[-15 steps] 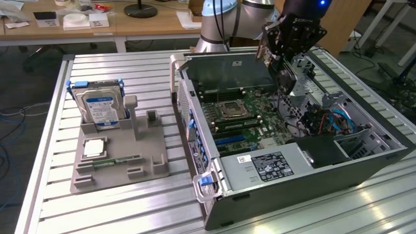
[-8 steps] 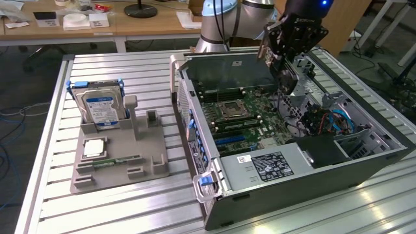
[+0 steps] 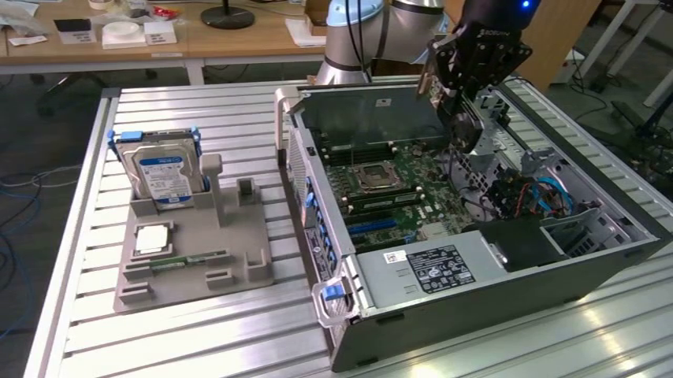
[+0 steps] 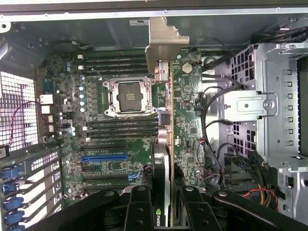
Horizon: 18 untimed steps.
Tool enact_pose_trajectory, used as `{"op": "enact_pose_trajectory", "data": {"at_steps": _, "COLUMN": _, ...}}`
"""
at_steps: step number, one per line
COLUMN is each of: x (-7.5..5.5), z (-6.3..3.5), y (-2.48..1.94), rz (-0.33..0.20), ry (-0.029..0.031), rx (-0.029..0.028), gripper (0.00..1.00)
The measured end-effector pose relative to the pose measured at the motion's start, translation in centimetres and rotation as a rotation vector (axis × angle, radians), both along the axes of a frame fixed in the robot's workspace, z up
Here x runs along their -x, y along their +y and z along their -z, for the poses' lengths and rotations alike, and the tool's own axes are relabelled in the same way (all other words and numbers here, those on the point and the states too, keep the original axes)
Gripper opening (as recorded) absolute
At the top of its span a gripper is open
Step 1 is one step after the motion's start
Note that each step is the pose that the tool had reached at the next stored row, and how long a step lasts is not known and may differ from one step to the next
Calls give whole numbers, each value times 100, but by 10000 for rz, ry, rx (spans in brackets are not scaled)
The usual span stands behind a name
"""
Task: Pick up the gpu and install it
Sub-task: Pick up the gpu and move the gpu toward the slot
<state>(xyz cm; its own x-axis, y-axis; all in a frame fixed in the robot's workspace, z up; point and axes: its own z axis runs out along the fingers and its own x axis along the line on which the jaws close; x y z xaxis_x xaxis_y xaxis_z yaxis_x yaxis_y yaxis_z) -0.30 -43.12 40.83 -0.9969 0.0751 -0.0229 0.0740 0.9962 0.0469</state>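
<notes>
The pincer (image 4: 166,204) is closed on the graphics card (image 4: 162,168). Its two black fingers (image 4: 139,211) stand one on each side of the card and press it between them, so the card is held in the air and rests on nothing. In the exterior view the pincer (image 3: 474,79) hangs over the far side of the open computer case (image 3: 474,276). The graphics card (image 3: 465,126) hangs directly under the fingers, above the green main board (image 3: 399,189) and apart from it. So the card lies straight below the pincer, and this one arm alone holds it. In the wrist view I see the card from its thin edge. Its long axis goes away from the fingers to the metal bracket (image 4: 166,43), the end that points toward a wall of the case. The blue slot (image 4: 105,157) on the board lies beside this line. As far as I can judge, the long axis of the card runs across this slot and not along it, and the card sits in no slot. On the table (image 3: 210,110), at the exterior view's left of the case, stands a grey holder (image 3: 236,244) with a hard drive (image 3: 163,169) upright in it, well apart from the pincer.
</notes>
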Motion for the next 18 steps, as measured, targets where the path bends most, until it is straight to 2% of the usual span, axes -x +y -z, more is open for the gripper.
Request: {"op": "enact_pose_trajectory", "data": {"at_steps": 18, "x": -62, "z": 0, "y": 0, "rz": 0, "ry": 0, "rx": 0, "gripper": 27}}
